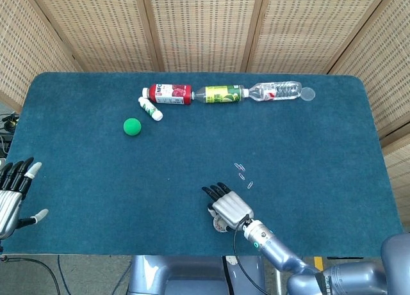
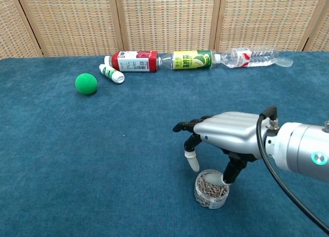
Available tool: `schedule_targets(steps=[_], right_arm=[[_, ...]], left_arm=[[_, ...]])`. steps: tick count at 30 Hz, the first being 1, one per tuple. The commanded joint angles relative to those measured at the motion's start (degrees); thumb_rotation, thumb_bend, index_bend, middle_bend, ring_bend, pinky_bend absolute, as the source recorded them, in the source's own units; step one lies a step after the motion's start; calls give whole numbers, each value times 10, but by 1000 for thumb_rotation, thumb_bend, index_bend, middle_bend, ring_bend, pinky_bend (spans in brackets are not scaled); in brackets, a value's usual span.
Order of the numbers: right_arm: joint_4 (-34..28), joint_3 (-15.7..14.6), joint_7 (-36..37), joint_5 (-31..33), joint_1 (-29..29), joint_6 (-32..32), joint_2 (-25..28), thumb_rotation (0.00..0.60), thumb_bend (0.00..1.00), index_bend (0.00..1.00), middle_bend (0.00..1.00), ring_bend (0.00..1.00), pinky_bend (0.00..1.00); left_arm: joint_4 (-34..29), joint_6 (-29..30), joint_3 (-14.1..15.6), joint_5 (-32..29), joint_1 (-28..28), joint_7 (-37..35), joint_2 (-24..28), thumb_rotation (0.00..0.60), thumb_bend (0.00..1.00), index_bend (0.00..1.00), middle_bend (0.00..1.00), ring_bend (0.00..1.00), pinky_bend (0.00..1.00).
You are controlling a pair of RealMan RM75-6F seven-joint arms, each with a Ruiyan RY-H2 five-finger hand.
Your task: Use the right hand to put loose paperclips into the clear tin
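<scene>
The clear tin (image 2: 211, 188) stands near the table's front edge, filled with several paperclips. My right hand (image 2: 226, 138) hovers just above it, palm down, fingers apart and nothing visible in them. Its white index fingertip (image 2: 193, 163) hangs left of the tin, and the white-tipped thumb (image 2: 230, 174) reaches over the tin from its right rim. In the head view the right hand (image 1: 229, 207) covers most of the tin (image 1: 220, 226). Four loose paperclips (image 1: 242, 176) lie on the cloth just beyond the hand. My left hand (image 1: 13, 196) rests open at the table's left edge.
A red bottle (image 1: 170, 93), a green-labelled bottle (image 1: 221, 94) and a clear water bottle (image 1: 275, 90) lie in a row at the back. A small white bottle (image 1: 150, 109) and a green ball (image 1: 132, 127) lie left of them. The blue table cloth (image 1: 320, 154) stretches to the right.
</scene>
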Motion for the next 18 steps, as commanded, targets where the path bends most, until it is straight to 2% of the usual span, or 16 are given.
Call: schedule_targets(steps=[1,10,18], right_arm=[[-3,9,10,-4,-2,8,7,600,351,468,0,0,0],[36,48,58,20,-16,36,42,600,351,468,0,0,0],[121,47,78,66,-29,27,21,600,351,468,0,0,0]], left_arm=[[0,0,0,-1,0,0,0,600,0,0,0,0,0],[2,-3,-1,-4,-1,0,-1,600,0,0,0,0,0],[2,-7,-1,-7,-2,8,-4,600,0,0,0,0,0]])
